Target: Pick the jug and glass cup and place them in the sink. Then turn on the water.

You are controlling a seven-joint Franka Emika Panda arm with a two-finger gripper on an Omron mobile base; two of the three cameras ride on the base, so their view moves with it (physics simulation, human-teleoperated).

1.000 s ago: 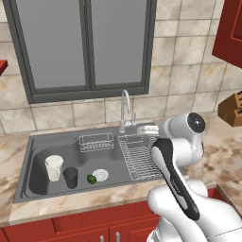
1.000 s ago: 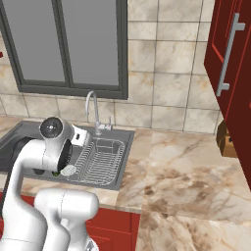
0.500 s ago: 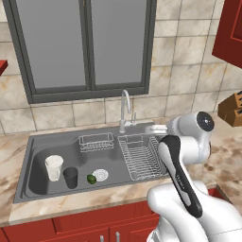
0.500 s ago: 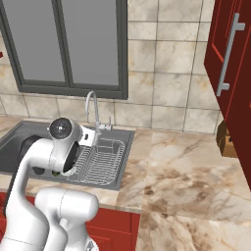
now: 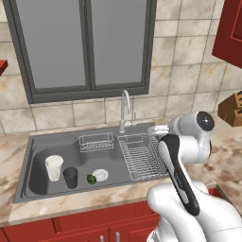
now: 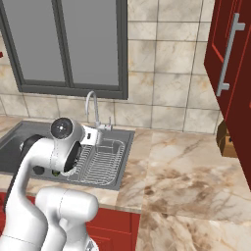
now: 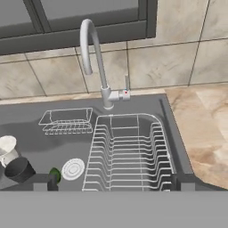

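Hand view shows our claw (image 7: 111,181) spread empty; we judge the tap's (image 7: 95,58) stiff lever (image 7: 127,87) needs pushing.

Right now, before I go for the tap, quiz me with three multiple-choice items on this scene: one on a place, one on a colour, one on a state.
1. Where does the jug stand?
A. On the marble counter
B. In the sink's left basin, beside the glass cup
C. In the large wire rack

2. What colour is the glass cup?
A. Near-black
B. Red
C. Pale whitish

3. How do the jaws of the gripper stand?
A. Shut on the tap lever
B. Shut on the jug
C. Open, holding nothing

Answers:
1. B: the left base view shows both vessels upright on the sink floor, left of the drain.
2. A: it is far darker than the pale jug next to it.
3. C: in the hand view the two tips sit far apart, short of the tap.
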